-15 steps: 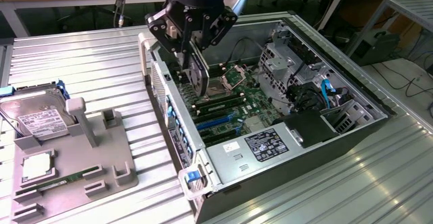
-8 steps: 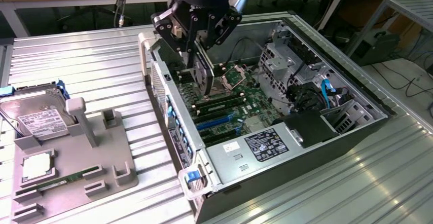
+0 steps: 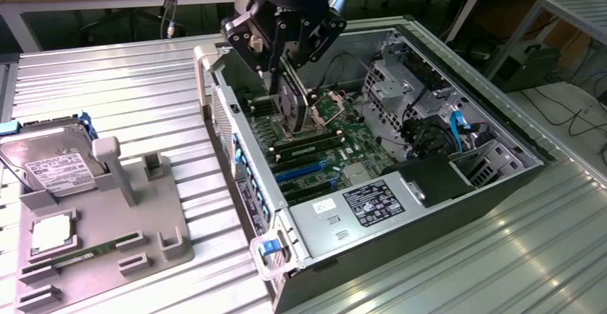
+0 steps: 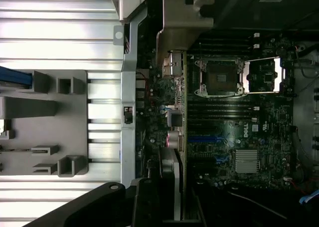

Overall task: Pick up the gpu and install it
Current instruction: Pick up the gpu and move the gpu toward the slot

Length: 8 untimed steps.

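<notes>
The gpu (image 3: 296,108), a thin dark card, hangs on edge inside the open computer case (image 3: 493,186), just above the motherboard (image 3: 351,143). My gripper (image 3: 289,69) is shut on the card's upper edge. In the wrist view the gpu (image 4: 177,117) appears edge-on, with its silver bracket (image 4: 182,22) near the case's rear wall. It runs alongside the CPU socket (image 4: 219,77) and the memory slots. The gripper's dark fingers (image 4: 149,202) clamp the card. The blue expansion slots (image 3: 305,168) lie a little nearer the exterior view's bottom than the card.
A grey fixture tray (image 3: 161,243) on the exterior view's left holds a silver hard drive (image 3: 52,168), a green memory stick (image 3: 85,251) and a square chip (image 3: 52,232). Drive cages and cables (image 3: 427,108) fill the case's right side. A heatsink (image 4: 246,161) stands on the board.
</notes>
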Each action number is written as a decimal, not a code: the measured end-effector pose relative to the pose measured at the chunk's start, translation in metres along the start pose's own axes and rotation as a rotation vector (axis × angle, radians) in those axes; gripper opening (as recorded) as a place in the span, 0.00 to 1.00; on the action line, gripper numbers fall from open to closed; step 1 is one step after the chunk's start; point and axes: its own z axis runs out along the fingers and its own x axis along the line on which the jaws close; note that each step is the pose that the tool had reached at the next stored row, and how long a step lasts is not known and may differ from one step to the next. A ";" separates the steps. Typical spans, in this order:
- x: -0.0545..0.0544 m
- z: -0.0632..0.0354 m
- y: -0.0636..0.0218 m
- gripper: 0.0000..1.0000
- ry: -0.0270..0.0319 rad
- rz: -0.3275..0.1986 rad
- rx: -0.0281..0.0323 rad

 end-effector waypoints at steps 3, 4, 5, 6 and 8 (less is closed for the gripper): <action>-0.004 0.0001 0.0000 0.28 0.0000 0.000 -0.0001; -0.006 0.0001 0.0000 0.28 0.0000 0.000 0.0001; -0.007 0.0002 0.0000 0.28 -0.0001 0.000 0.0001; -0.007 0.0002 -0.0001 0.28 0.0000 0.000 0.0001; -0.009 0.0002 0.0000 0.28 0.0000 0.000 0.0001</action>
